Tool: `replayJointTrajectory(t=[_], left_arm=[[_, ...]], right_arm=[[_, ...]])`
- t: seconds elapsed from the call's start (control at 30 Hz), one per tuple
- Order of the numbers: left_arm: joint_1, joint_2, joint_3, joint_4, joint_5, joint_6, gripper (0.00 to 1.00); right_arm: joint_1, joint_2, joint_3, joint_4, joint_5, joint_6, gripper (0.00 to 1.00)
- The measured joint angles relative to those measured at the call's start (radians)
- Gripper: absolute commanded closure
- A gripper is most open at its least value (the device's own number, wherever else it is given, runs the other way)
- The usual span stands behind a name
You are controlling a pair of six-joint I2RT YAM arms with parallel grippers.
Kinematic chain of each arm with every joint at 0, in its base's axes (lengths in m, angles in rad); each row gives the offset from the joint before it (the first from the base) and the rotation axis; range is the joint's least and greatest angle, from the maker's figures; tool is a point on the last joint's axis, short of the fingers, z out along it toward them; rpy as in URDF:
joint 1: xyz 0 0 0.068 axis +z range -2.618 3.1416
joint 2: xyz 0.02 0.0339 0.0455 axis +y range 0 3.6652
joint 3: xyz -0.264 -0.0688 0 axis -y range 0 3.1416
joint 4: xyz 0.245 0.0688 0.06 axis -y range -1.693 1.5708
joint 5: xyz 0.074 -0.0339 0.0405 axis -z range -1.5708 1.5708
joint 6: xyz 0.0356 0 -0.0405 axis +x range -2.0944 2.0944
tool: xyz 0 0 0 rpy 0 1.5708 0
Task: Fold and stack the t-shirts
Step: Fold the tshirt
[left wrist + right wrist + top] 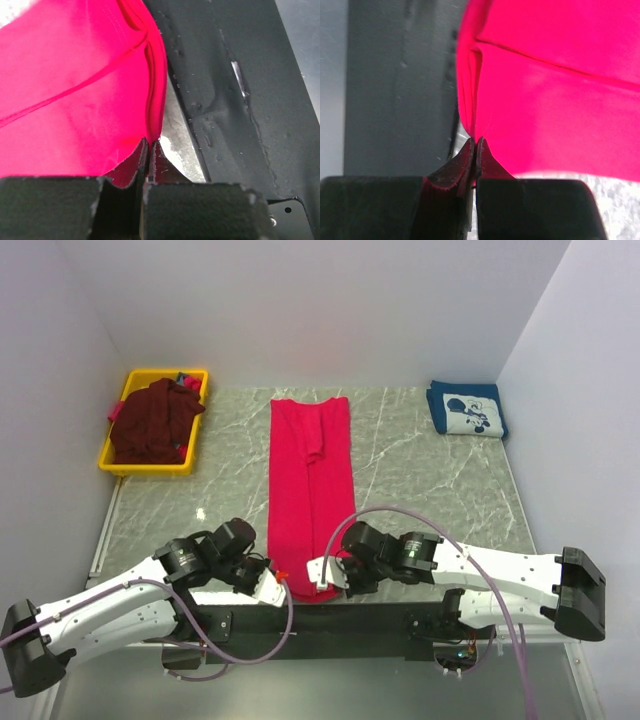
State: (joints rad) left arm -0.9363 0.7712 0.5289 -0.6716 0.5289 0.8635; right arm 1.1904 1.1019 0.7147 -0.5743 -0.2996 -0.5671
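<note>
The crimson-red t-shirt (pixel 310 470) lies in a long narrow strip down the middle of the table, folded lengthwise, with its near end at the table's front edge. My left gripper (pixel 283 576) is shut on the near left corner of that end; the left wrist view shows the jaws closed at the cloth's edge (pixel 150 142). My right gripper (pixel 318 573) is shut on the near right corner (pixel 475 141). The red cloth takes up about half of each wrist view (pixel 75 90) (pixel 555 100). The navy t-shirt (pixel 467 410) lies folded at the back right. The maroon t-shirt (pixel 150 420) is heaped in a bin.
A yellow bin (pixel 200 430) stands at the back left and holds the maroon shirt. A black base rail (pixel 350 615) runs along the table's near edge, just beside both grippers. White walls close in the table on three sides.
</note>
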Motion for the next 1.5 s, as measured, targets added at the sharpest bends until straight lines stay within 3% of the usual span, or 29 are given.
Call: replayJointTrajectory(t=[0.17, 0.4, 0.8, 1.2, 1.5], left_arm=[[0.022, 0.021, 0.040, -0.004, -0.033, -0.013, 1.00], [0.304, 0.154, 0.096, 0.080, -0.019, 0.079, 1.00], [0.588, 0.529, 0.298, 0.282, 0.065, 0.245, 0.99], [0.686, 0.850, 0.573, 0.320, 0.122, 0.309, 0.99], [0.702, 0.940, 0.619, 0.334, 0.129, 0.330, 0.99]], right_arm=[[-0.154, 0.016, 0.055, -0.035, -0.034, -0.046, 1.00], [-0.328, 0.106, 0.183, -0.043, -0.035, -0.189, 1.00], [-0.547, 0.430, 0.422, -0.016, -0.069, -0.369, 1.00], [-0.639, 0.708, 0.644, -0.010, -0.095, -0.454, 1.00], [-0.681, 0.800, 0.735, -0.002, -0.100, -0.470, 1.00]])
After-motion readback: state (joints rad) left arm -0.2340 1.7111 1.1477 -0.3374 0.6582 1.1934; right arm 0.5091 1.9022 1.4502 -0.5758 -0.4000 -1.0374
